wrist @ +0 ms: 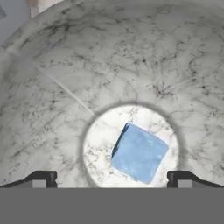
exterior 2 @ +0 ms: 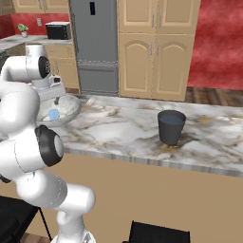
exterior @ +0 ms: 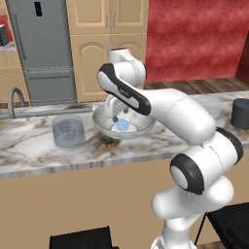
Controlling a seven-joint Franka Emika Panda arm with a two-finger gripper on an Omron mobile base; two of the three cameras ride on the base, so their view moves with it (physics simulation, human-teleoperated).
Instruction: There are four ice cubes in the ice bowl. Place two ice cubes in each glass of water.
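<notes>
The hand [wrist: 108,179] hangs wide open low inside the bowl [wrist: 52,87], its fingers still above the ice cube [wrist: 139,153] at the frame's lower centre, not yet low enough to pinch.

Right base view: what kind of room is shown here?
Most likely a home kitchen. A grey refrigerator stands among beige wooden cabinets, a microwave sits on a far counter, and a marble countertop runs across the front.
</notes>
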